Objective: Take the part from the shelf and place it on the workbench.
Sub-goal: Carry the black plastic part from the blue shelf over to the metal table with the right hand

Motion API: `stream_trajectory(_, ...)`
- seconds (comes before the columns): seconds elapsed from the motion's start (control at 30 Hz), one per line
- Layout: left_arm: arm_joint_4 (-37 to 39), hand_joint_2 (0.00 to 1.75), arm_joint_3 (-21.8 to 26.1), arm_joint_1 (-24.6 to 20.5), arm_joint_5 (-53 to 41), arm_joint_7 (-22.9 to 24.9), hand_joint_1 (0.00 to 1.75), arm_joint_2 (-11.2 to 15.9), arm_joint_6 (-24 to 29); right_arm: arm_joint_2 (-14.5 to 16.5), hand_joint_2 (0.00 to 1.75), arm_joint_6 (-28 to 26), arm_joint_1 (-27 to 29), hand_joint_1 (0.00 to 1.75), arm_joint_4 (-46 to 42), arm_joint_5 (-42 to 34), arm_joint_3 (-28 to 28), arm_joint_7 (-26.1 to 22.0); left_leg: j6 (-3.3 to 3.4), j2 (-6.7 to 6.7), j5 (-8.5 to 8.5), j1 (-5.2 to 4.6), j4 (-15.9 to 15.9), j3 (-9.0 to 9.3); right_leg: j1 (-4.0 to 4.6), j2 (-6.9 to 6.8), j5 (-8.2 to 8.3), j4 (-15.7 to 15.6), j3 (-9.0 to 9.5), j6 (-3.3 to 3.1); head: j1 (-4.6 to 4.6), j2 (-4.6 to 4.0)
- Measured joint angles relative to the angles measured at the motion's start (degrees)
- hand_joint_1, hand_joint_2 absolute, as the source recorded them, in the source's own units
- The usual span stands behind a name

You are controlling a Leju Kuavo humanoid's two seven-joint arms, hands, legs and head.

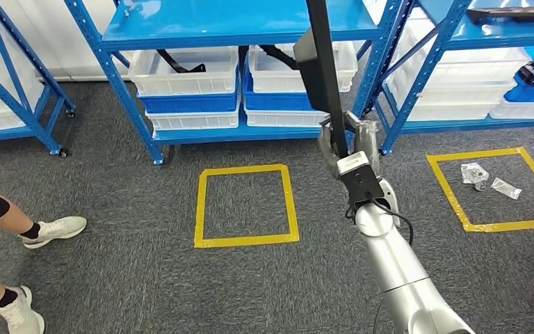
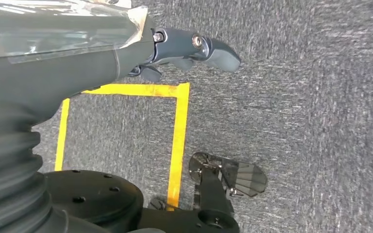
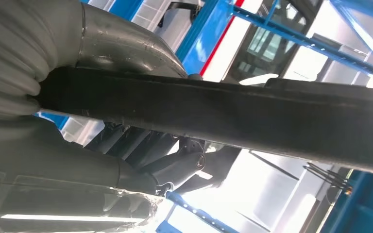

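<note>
The part (image 1: pixel 323 76) is a long black bar that widens into a flat plate near its middle. It stands nearly upright in front of the blue shelf (image 1: pixel 250 31). My right hand (image 1: pixel 348 149) grips its lower end, arm stretched forward over the carpet. In the right wrist view the black bar (image 3: pixel 233 116) runs across the picture, with the hand's dark fingers (image 3: pixel 175 167) wrapped under it. My left hand (image 2: pixel 77 63) hangs over the grey carpet, its fingers (image 2: pixel 209 48) apart and holding nothing.
White and blue bins (image 1: pixel 188 83) sit on the low shelf. Two yellow tape squares (image 1: pixel 247 205) mark the carpet; the right square (image 1: pixel 494 188) holds crumpled plastic wrappers (image 1: pixel 476 174). A person's legs and white shoes (image 1: pixel 52 229) stand at the left.
</note>
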Motion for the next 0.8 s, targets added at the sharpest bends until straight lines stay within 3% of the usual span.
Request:
stream_trajectory(0.07,0.00,1.75,0.16,-0.01,0.20,0.07,0.00,-0.08,0.26,0.36,1.75,0.27,-0.11,1.75,0.94,-0.46,-0.05,-0.09,-0.59,-0.03,0.07,0.41,0.09,-0.22,-0.22,-0.08,0.69,0.30,-0.61,-1.23,-0.15,0.00)
stream_trajectory(0.13,0.01,1.75,0.39,0.02,0.59,0.10,0.00,-0.14,0.45,0.92,1.75,0.80,-0.45,1.75,1.92,-0.93,-0.09,-0.11,-1.06,-0.13,-3.19,0.68,2.94,-1.42,-0.44,-0.13,1.65,0.30,-1.19,-2.54,-0.26,0.00)
stream_trajectory(0.17,0.01,1.75,0.50,0.02,0.84,0.09,0.00,-0.13,0.46,1.27,1.75,1.06,-0.75,1.75,2.62,-1.15,-0.09,-0.20,-1.20,-0.24,-5.99,0.69,6.31,-2.57,-0.37,-0.14,2.13,0.32,-1.60,-2.96,-0.33,0.00)
stream_trajectory(0.23,0.01,1.75,0.67,0.04,1.14,0.04,0.00,-0.08,0.47,1.78,1.75,1.33,-1.26,1.75,4.34,-1.47,-0.14,-0.55,-1.41,-0.46,-10.04,0.68,13.87,-4.80,-0.18,-0.11,2.91,0.39,-2.54,-3.23,-0.53,0.00)
stream_trajectory(0.27,0.01,1.75,0.80,0.08,1.24,0.00,0.00,-0.05,0.47,1.99,1.75,1.33,-1.44,1.75,5.32,-1.55,-0.20,-0.78,-1.46,-0.51,-10.52,0.68,16.38,-5.21,-0.09,-0.11,3.22,0.42,-2.96,-3.22,-0.58,0.00)
stream_trajectory(0.3,0.01,1.75,0.92,0.11,1.26,-0.04,0.00,-0.02,0.46,2.16,1.75,1.15,-1.53,1.75,6.20,-1.50,-0.31,-1.01,-1.43,-0.52,-9.79,0.68,16.57,-4.54,-0.03,-0.12,3.43,0.46,-3.26,-3.15,-0.63,0.00)
stream_trajectory(0.37,0.01,1.75,1.14,0.11,1.26,-0.10,0.00,0.02,0.43,2.51,1.75,0.49,-1.62,1.75,7.58,-1.16,-0.63,-1.43,-1.04,-0.58,-7.02,0.67,11.12,-0.29,0.02,-0.13,3.66,0.57,-3.57,-2.98,-0.67,0.00)
stream_trajectory(0.43,0.01,1.75,1.25,-0.01,1.21,-0.10,0.00,0.11,0.39,2.78,1.75,-0.20,-1.62,1.75,8.24,-0.80,-0.96,-1.71,-0.45,-0.72,-6.02,0.48,4.27,4.28,0.24,-0.17,3.82,0.66,-3.88,-2.67,-0.59,0.00)
stream_trajectory(0.47,0.00,1.75,1.26,-0.06,1.17,-0.09,0.00,0.16,0.38,2.87,1.75,-0.41,-1.58,1.75,8.42,-0.69,-1.10,-1.77,-0.23,-0.77,-6.13,0.29,2.43,5.37,0.31,-0.20,3.95,0.67,-4.03,-2.44,-0.55,0.00)
stream_trajectory(0.63,-0.01,1.75,1.26,-0.26,0.53,0.23,0.00,0.25,0.40,3.01,1.75,-1.39,-1.33,1.75,9.15,-0.13,-2.17,-1.36,0.10,-0.70,-6.44,-0.41,0.28,5.68,0.53,-0.21,4.52,0.48,-4.73,-1.67,-0.34,0.00)
stream_trajectory(0.8,-0.01,1.75,1.22,-0.40,0.08,0.77,0.00,0.28,0.41,3.03,1.75,-1.72,-1.08,1.75,9.37,0.67,-2.86,-0.20,0.85,-0.70,-6.15,-1.03,0.65,5.01,-0.02,-0.20,5.17,0.20,-5.09,-0.62,-0.32,0.00)
